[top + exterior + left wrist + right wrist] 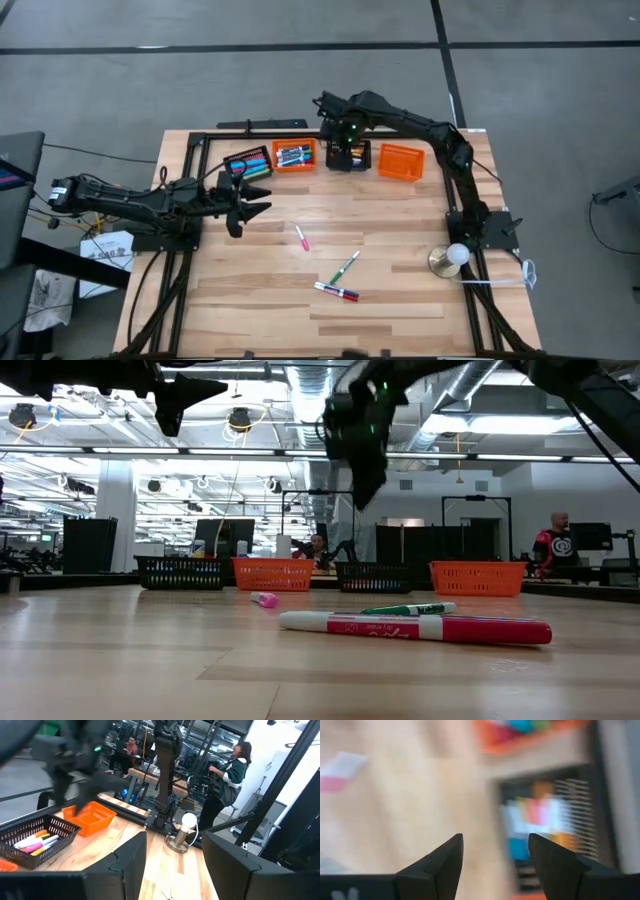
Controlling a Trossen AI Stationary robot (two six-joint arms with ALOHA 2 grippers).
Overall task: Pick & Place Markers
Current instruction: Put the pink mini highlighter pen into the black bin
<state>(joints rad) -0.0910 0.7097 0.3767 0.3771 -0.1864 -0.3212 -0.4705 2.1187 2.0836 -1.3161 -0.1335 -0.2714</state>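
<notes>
Light wood plank surface, smooth w/ satin sheen, edged by matt black metal frame. Mesh plastic baskets, orange & black. Markers glossy plastic w/ printed barrels. Both arms' tools matt black. Floor dull gray concrete.

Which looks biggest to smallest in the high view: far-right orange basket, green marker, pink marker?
1. Far-right orange basket, clearly largest.
2. Green marker, a long thin stick.
3. Pink marker, clearly shorter than the green one.
</notes>
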